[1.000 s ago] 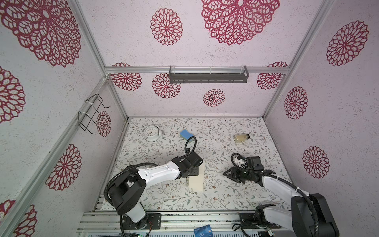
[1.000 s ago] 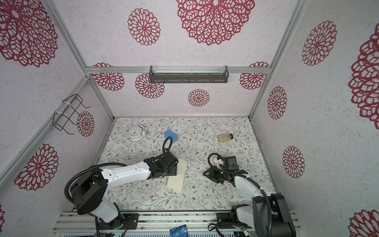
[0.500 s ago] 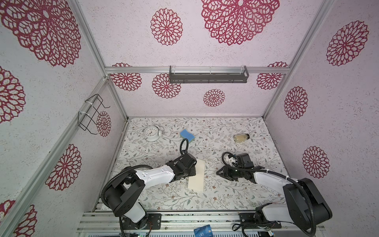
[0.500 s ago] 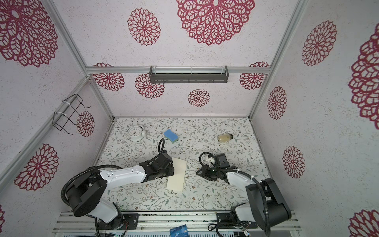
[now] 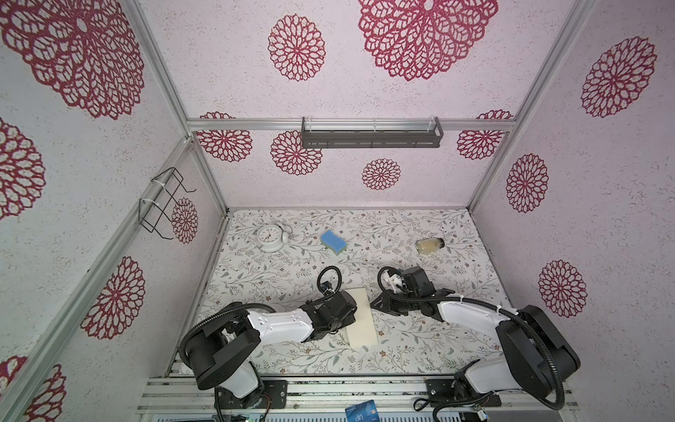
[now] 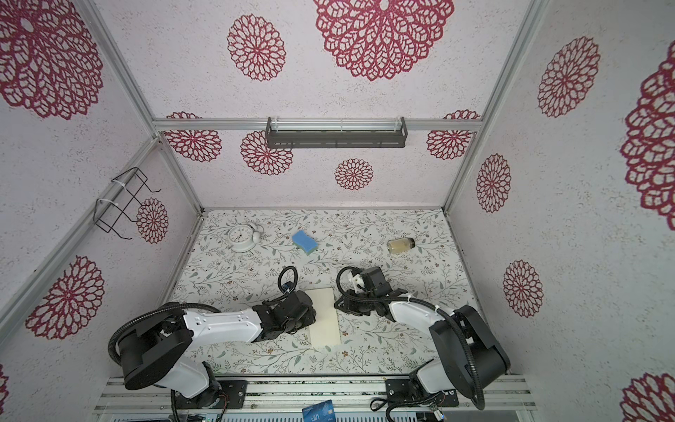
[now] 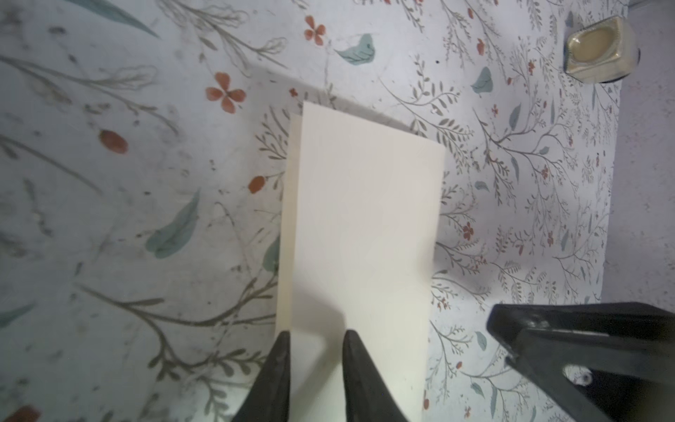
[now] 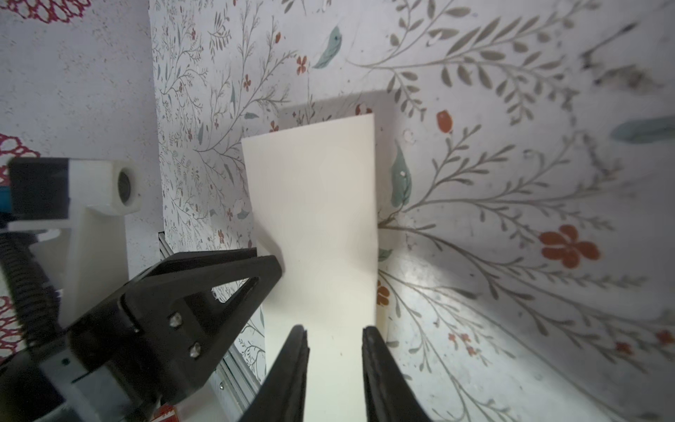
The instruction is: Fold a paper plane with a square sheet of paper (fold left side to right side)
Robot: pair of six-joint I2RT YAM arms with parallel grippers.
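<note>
Left tool (image 7: 316,338) and right tool (image 8: 334,334) hover low over the paper (image 5: 362,323).

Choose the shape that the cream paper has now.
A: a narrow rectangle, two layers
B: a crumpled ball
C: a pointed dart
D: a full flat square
A: the paper lies flat as a long narrow rectangle, and the left wrist view shows a lower layer's edge along one long side.
</note>
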